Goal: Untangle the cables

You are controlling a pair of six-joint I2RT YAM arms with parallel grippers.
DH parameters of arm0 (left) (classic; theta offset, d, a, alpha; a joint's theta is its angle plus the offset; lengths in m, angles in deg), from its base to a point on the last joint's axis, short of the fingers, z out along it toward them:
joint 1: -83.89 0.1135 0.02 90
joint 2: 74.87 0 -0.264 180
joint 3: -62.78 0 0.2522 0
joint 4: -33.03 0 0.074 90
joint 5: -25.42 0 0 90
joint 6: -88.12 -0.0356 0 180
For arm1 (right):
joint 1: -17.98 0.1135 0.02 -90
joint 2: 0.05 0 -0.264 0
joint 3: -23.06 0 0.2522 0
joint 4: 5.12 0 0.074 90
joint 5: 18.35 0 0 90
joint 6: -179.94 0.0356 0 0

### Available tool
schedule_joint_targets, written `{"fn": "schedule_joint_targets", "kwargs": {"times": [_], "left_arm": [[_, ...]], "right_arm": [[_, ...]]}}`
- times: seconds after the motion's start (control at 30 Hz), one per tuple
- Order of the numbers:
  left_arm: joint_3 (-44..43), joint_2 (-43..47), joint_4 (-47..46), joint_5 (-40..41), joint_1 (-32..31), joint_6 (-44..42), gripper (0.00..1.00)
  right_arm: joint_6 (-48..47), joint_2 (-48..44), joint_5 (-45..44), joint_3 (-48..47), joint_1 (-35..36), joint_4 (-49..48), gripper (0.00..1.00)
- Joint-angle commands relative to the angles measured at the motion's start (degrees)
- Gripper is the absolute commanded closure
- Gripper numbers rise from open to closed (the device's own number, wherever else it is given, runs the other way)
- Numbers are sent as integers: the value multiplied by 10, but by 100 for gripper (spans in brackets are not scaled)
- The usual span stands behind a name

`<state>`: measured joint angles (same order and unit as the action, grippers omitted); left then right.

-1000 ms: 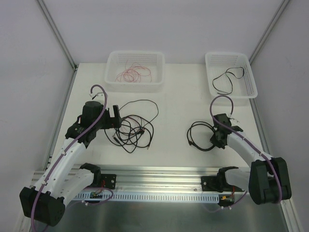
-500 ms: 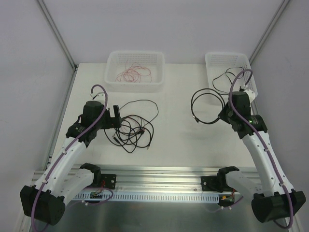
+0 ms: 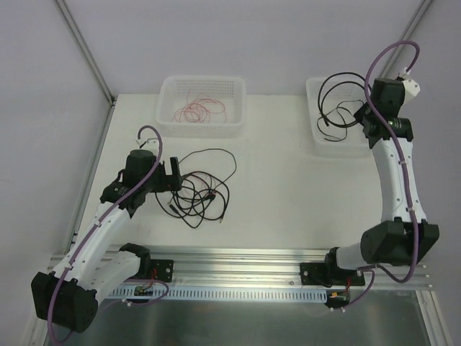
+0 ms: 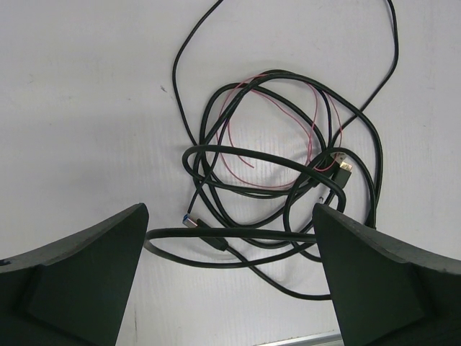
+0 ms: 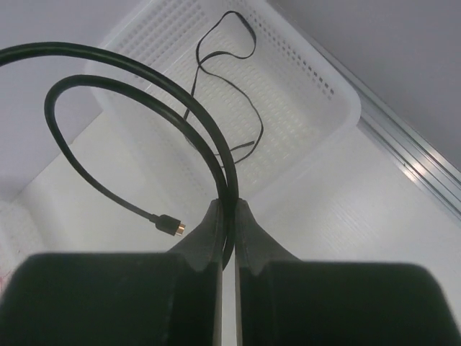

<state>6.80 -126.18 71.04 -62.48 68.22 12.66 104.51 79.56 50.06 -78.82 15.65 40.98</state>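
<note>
Right fingers (image 5: 216,238) pinch looped black cable (image 5: 227,191) above basket (image 5: 302,79); left fingers (image 4: 86,274) spread over tangle (image 4: 317,162).

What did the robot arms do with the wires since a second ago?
The right gripper, shut on a black cable, lifted it off the table and carried it up and back. It now hangs over the right basket. The left gripper stayed open above the tangled pile. The pile and the left basket did not move.
</note>
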Motion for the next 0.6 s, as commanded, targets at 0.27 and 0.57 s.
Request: {"fn": "schedule_joint_targets", "kwargs": {"times": [0.27, 0.57], "left_arm": [[0, -30, -12, -5, 4, 1, 1], [-4, -49, -12, -17, 4, 0, 1]], "right_arm": [[22, 262, 36, -170, -92, -103, 82], [-13, 298, 121, -167, -86, -132, 21]]}}
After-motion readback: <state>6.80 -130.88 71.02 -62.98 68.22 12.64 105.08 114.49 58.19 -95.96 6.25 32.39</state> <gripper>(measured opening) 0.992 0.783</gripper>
